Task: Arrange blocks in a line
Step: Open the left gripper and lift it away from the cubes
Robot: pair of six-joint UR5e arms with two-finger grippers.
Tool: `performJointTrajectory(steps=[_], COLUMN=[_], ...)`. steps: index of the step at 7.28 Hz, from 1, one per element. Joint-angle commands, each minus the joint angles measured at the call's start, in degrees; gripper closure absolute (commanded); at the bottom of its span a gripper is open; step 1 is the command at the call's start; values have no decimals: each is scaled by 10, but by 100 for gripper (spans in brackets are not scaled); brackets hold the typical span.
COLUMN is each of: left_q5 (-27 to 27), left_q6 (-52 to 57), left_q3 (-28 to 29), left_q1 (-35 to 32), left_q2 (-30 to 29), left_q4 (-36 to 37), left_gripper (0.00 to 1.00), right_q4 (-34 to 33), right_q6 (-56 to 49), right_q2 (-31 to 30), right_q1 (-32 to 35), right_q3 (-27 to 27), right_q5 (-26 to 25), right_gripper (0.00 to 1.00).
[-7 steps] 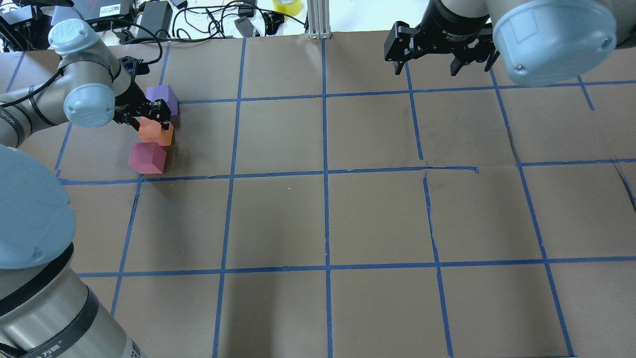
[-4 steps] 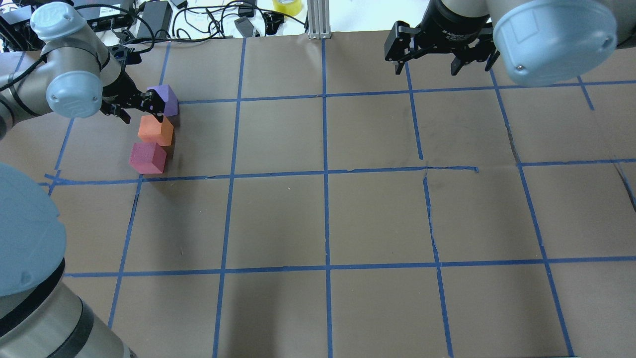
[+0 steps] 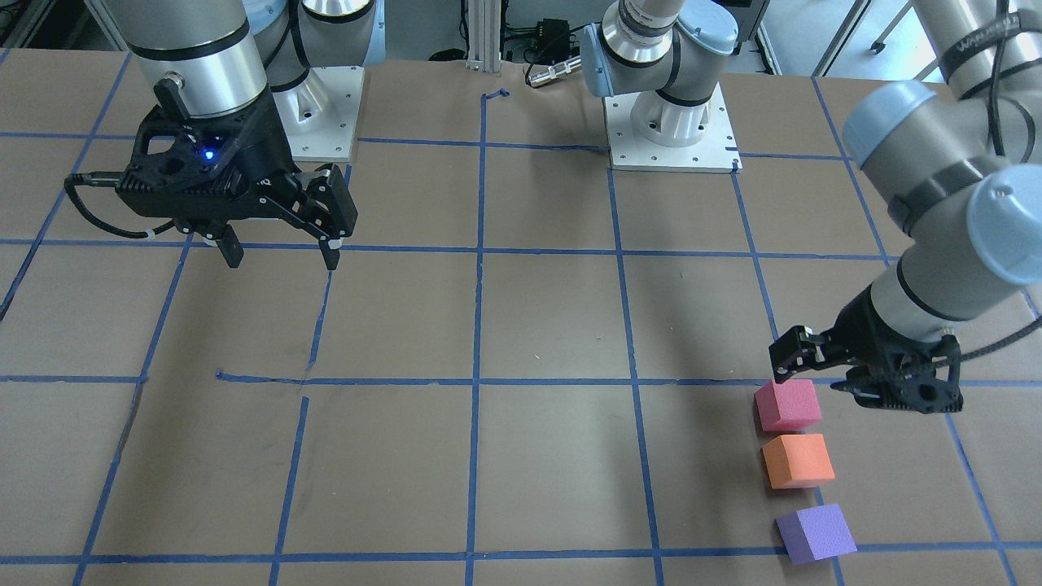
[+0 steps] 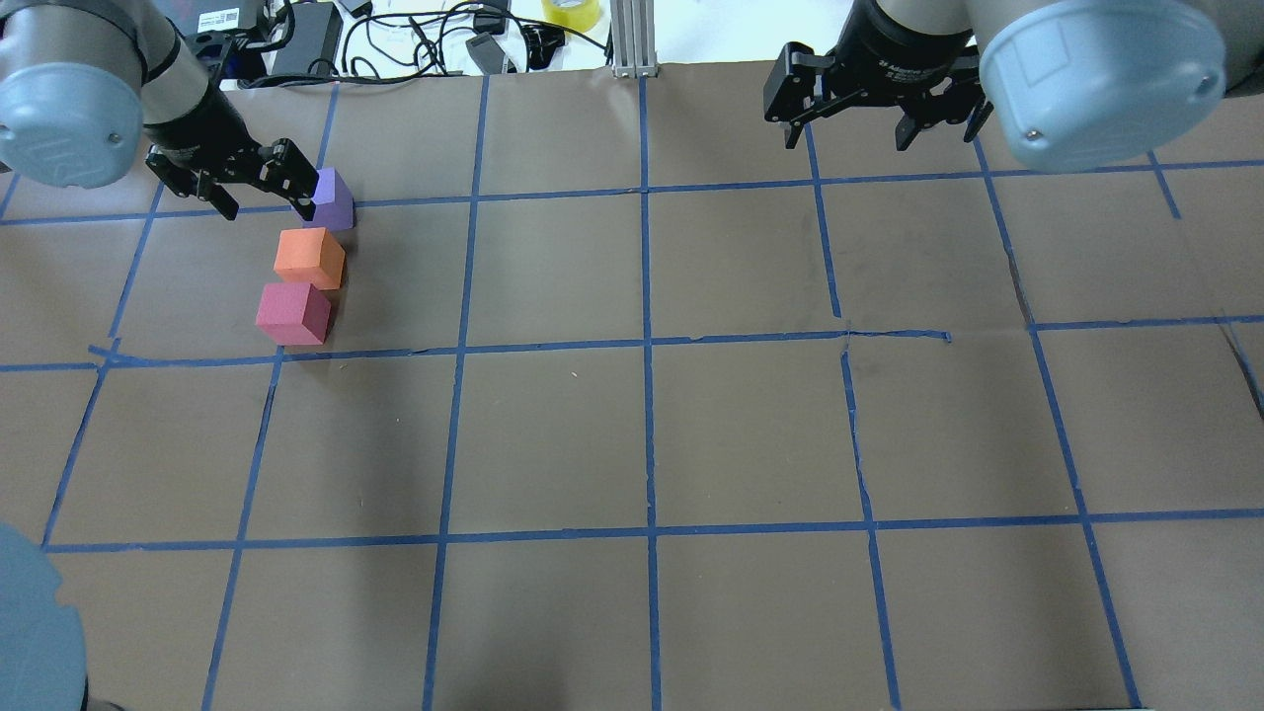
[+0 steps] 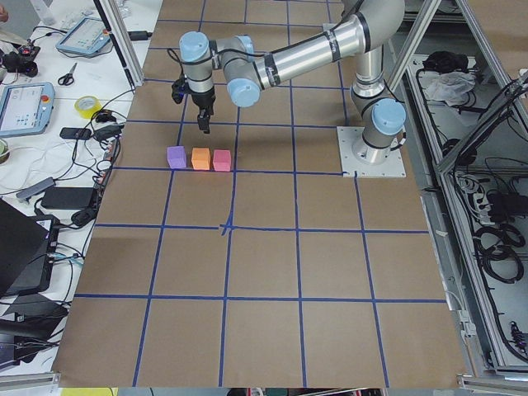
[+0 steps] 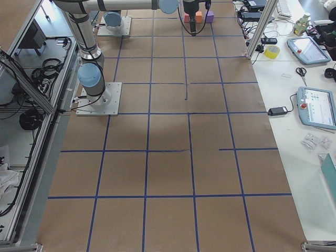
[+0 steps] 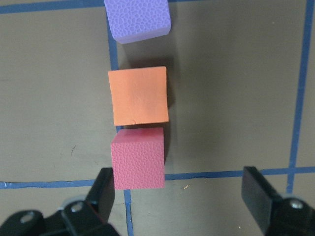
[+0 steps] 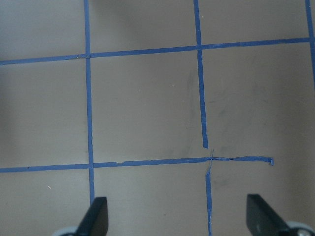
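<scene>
Three foam blocks stand in a short row on the brown table at the far left: purple (image 4: 334,200), orange (image 4: 309,257) and pinkish-red (image 4: 293,313). They also show in the front-facing view as purple (image 3: 815,532), orange (image 3: 798,461) and pinkish-red (image 3: 787,404). My left gripper (image 4: 265,194) is open and empty, raised above the row and touching no block. In its wrist view the left gripper (image 7: 179,196) has the pinkish-red block (image 7: 138,157) by its left finger, with the orange (image 7: 140,96) and purple (image 7: 138,17) blocks beyond. My right gripper (image 4: 846,136) is open and empty at the far right.
Blue tape lines (image 4: 647,346) divide the table into squares. Cables, power bricks and a yellow tape roll (image 4: 571,12) lie past the far edge, beside an aluminium post (image 4: 632,39). The right wrist view shows only bare paper and tape (image 8: 147,123).
My left gripper has lifted off the orange block and drawn back toward the far left. The three blocks have stayed in place. The right arm has not moved.
</scene>
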Motion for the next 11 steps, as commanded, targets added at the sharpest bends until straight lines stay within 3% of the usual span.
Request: performJointTrajectory(steps=[1,4,11], left_q5=[3,6,-1], left_q6=[-59,-131,-163], left_q3=[9,7,-6], left_q1=[-68,-130,-132], left_q2=[87,135,163], left_q4=[-110,-151,-157], left_gripper=[8,0,0], right_q4=[0,0,-1], right_q6=[0,0,0], right_q2=[0,1,1], right_q1=[0,0,-1], right_q3=[0,0,1], right_q5=[1,1,1], right_gripper=[0,0,0])
